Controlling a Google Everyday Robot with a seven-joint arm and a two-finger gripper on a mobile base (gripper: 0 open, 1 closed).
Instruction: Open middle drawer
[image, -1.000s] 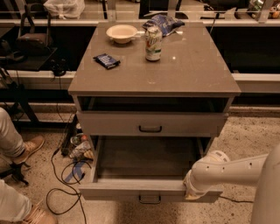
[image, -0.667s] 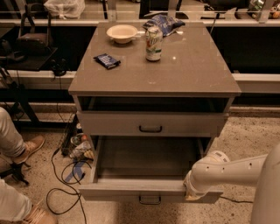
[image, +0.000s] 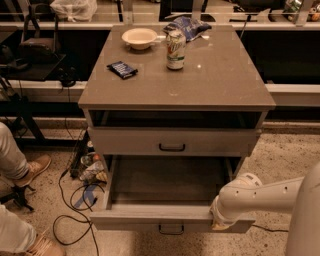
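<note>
Fingers (image: 218, 225) opening at middle drawer (image: 150, 216) (terrazzo (image: 282, 155))

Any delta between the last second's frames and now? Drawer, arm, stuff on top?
Nothing visibly changed. The middle drawer is pulled out just as far as before, and the gripper is at the same spot, against the right end of the drawer's front. The drawer above is shut as it was, and the can and bowl on top have not moved.
</note>
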